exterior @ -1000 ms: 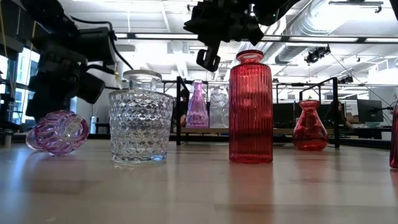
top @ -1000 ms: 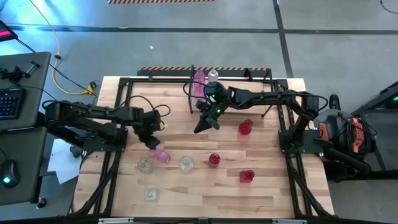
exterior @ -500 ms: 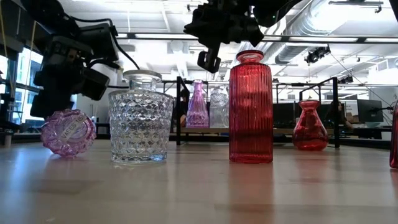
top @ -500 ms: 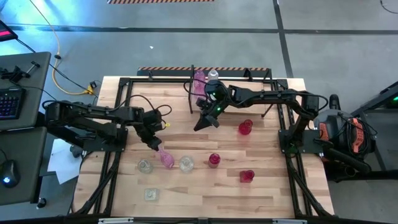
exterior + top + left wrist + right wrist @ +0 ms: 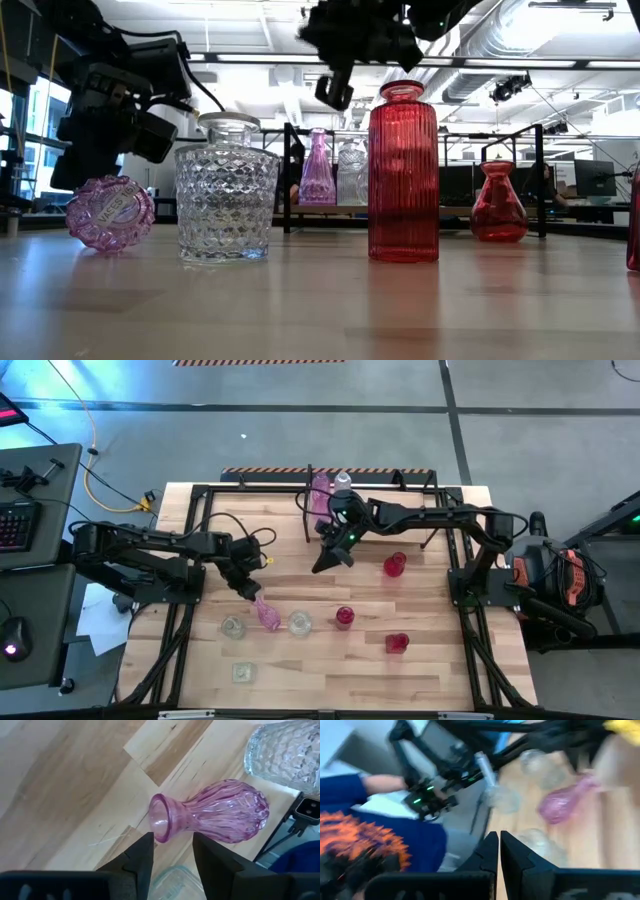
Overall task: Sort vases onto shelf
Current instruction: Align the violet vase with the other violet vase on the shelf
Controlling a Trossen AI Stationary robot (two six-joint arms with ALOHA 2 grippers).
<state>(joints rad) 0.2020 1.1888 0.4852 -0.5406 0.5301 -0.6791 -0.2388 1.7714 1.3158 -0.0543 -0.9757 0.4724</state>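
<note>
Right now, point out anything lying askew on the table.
The pink vase lies tipped on its side beside the clear faceted jar, its mouth toward the left end effector; the other vases stand upright.

Open-plan lab: exposed ducts (image 5: 545, 40), monitors (image 5: 585, 178)

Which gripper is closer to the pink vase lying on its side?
Left. The left gripper sits right at the neck of the tipped pink vase, fingers either side of its mouth. The right gripper hangs farther off, near the shelf.
</note>
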